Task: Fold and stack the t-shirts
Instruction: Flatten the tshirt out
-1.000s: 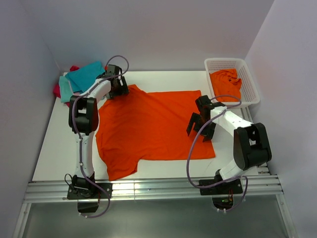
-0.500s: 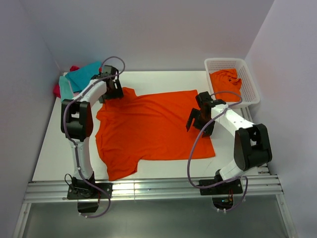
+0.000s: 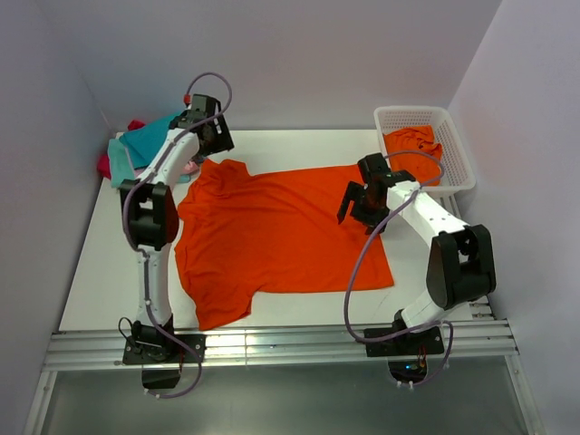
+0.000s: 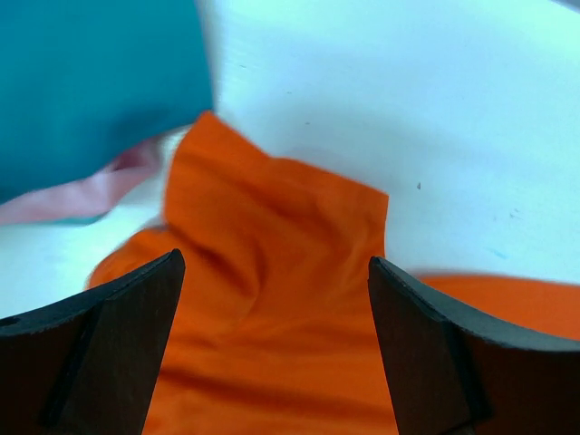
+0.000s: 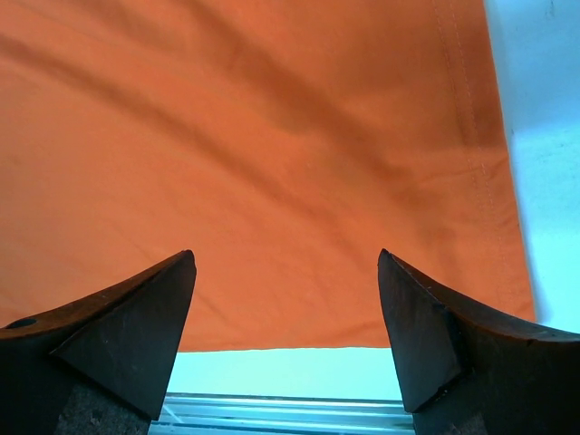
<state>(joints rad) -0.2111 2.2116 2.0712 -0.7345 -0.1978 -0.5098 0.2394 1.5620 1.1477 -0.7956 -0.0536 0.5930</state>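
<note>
Orange soft fabric t-shirt [image 3: 281, 236] lies flat, likely pre-fold; left gripper [image 4: 276, 261] and right gripper [image 5: 287, 256] apart, empty; next probably needs edge pinches

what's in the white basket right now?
One crumpled orange t-shirt lies inside the white basket, bunched toward its left side. Nothing else shows in there. Whether anything sits beneath the shirt cannot be seen, since the fabric covers that part of the floor.

Crimson tee [image 3: 104, 167] mostly beneath teal tee [image 3: 156, 138]
</note>
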